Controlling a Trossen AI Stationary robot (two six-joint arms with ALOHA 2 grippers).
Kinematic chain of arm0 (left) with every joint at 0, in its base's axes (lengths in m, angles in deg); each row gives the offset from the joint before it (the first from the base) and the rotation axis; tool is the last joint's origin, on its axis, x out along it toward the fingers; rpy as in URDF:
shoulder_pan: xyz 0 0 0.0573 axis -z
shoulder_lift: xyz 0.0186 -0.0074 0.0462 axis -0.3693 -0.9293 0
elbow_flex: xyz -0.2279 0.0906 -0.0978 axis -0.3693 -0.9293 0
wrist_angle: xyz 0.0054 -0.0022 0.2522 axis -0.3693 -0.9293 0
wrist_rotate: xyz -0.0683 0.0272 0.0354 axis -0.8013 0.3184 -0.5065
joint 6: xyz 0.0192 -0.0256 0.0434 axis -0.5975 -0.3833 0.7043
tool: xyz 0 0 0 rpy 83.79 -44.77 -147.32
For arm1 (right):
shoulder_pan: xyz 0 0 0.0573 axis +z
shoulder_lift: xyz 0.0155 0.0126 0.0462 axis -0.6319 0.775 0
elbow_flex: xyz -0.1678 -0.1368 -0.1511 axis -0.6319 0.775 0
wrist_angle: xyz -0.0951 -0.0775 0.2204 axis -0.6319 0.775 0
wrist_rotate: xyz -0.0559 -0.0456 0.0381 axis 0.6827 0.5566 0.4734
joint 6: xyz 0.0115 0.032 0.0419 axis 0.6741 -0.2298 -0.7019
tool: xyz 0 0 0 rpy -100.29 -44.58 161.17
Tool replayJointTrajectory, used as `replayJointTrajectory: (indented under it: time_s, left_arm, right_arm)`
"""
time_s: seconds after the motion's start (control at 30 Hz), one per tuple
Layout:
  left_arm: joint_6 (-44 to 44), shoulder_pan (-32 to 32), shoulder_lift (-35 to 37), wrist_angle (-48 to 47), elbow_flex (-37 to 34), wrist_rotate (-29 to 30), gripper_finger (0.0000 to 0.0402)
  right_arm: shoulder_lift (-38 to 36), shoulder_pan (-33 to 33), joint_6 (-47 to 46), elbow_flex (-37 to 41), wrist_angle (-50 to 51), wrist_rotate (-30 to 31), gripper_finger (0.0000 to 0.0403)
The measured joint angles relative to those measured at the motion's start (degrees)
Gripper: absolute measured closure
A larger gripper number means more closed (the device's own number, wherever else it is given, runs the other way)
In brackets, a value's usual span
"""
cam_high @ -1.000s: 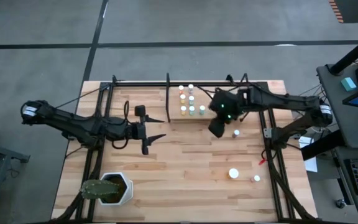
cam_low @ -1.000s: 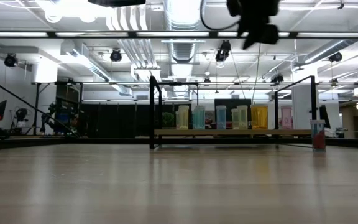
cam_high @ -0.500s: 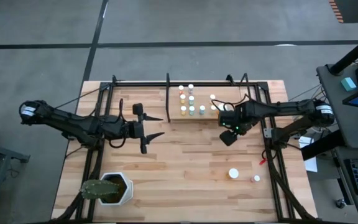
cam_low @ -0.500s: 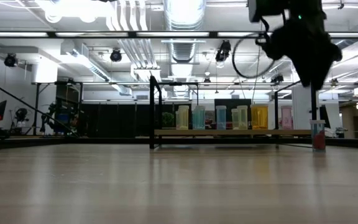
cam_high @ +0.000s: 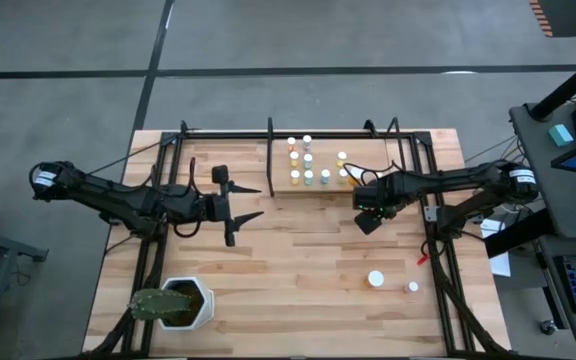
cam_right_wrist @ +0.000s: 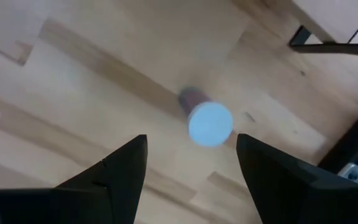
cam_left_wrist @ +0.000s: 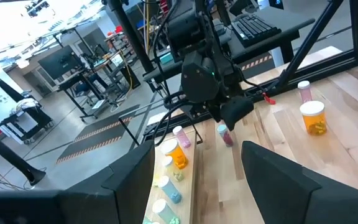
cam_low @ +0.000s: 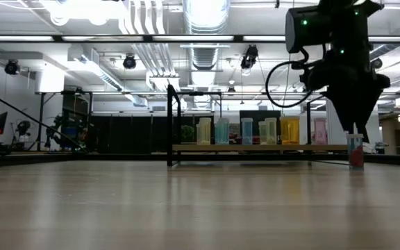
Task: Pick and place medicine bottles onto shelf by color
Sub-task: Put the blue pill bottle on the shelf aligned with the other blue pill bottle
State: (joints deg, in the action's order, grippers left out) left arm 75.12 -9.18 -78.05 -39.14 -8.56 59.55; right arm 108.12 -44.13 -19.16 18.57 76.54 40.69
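Hiding the pink bottle [cam_right_wrist: 207, 121] in the high view, the right gripper [cam_high: 367, 214] sits right of centre, just below the shelf [cam_high: 358, 150]. In the low view the bottle [cam_low: 355, 151] stands upright at right with the gripper directly above it, tips close to its cap; contact cannot be told. In the right wrist view the pale cap shows between the two fingers [cam_right_wrist: 118, 180], spread wide, not gripping anything. Only the bottle's cap and a sliver of its body show there.

Shelf occupies upper centre of the high view, black bars [cam_high: 271, 150] along its edges; a cluster of bottles [cam_high: 306, 163] stands on it, colours hard to make out from above. Low view shows them in a row [cam_low: 245, 130]: yellowish, teal, orange, pink.

Two more bottles lie lower right on the table [cam_high: 298, 280]: a wider white-topped one [cam_high: 376, 279] and a small one [cam_high: 412, 287]. Open wood between them and the gripper.

Left gripper [cam_high: 243, 206] hovers left of centre, fingers spread wide and empty, well apart from the shelf. Plant pot [cam_high: 180, 303] sits lower left.
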Motion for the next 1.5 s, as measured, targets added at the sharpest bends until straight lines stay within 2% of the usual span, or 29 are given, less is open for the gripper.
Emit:
replayJointTrajectory:
  time_s: [0.33, 0.47, 0.77, 0.93, 1.13, 1.5]
  left_arm:
    - [0.0, 0.0, 0.0, 0.0, 0.0, 0.0, 0.0178]
    - [0.0, 0.0, 0.0, 0.0, 0.0, 0.0, 0.0178]
    - [0.0, 0.0, 0.0, 0.0, 0.0, 0.0, 0.0178]
    - [0.0, 0.0, 0.0, 0.0, 0.0, 0.0, 0.0178]
    - [0.0, 0.0, 0.0, 0.0, 0.0, 0.0, 0.0178]
    - [1.2, 0.0, -0.1, 0.6, 0.0, 0.0, 0.0178]
  right_arm:
    - [0.0, -0.1, -0.5, 5.5, -6.1, 3.0, 0.0177]
    - [0.0, -0.1, -0.5, 5.8, -7.6, 3.7, 0.0205]
    - [0.0, -0.1, -1.0, 5.5, -7.6, 4.0, 0.0295]
    - [0.1, -0.1, -0.5, 4.8, -7.0, 3.4, 0.0298]
    - [0.1, 0.9, 5.6, -2.9, -7.1, -0.4, 0.0274]
    - [1.5, 0.0, 18.2, -23.3, -6.1, -0.2, 0.0296]
